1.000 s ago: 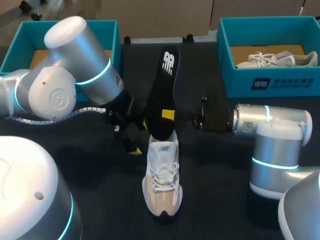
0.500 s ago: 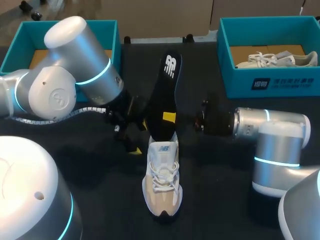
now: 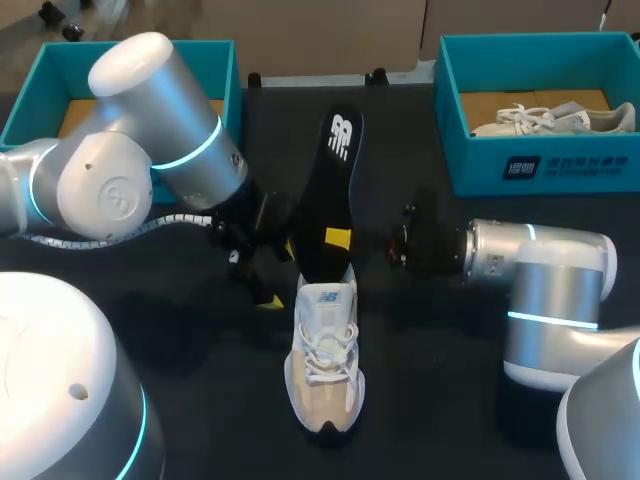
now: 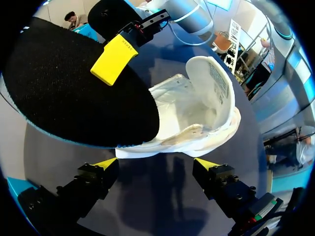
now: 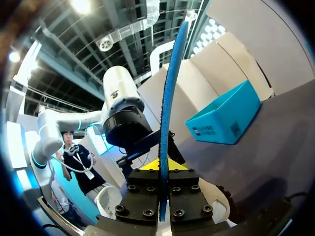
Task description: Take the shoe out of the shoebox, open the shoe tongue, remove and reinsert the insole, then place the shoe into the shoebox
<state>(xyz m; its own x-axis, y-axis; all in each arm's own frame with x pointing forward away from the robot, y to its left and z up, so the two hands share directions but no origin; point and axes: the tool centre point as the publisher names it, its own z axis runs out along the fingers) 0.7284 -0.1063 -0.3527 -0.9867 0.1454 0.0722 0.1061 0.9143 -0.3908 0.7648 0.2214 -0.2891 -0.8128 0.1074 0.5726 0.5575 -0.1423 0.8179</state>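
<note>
A white and beige shoe [image 3: 325, 355] lies on the dark table with its toe toward me. A black insole [image 3: 330, 190] stands tilted with its lower end in the shoe's opening. My right gripper [image 3: 338, 238] is shut on the insole just above the shoe. In the right wrist view the insole [image 5: 170, 98] shows edge-on, clamped in that gripper [image 5: 162, 209]. My left gripper [image 3: 277, 275] is open just left of the shoe's heel, holding nothing. From the left wrist the open gripper [image 4: 156, 164] faces the shoe [image 4: 197, 113], apart from it, and the insole [image 4: 74, 88] leans over the shoe.
A teal shoebox [image 3: 530, 165] at the back right holds a second pale shoe [image 3: 550, 120]. Another teal box [image 3: 25, 100] stands at the back left, partly behind my left arm. Bare dark tabletop lies around the shoe.
My right arm has shifted a little, and the insole's top has moved slightly right and down. The left arm and shoe have stayed put.
</note>
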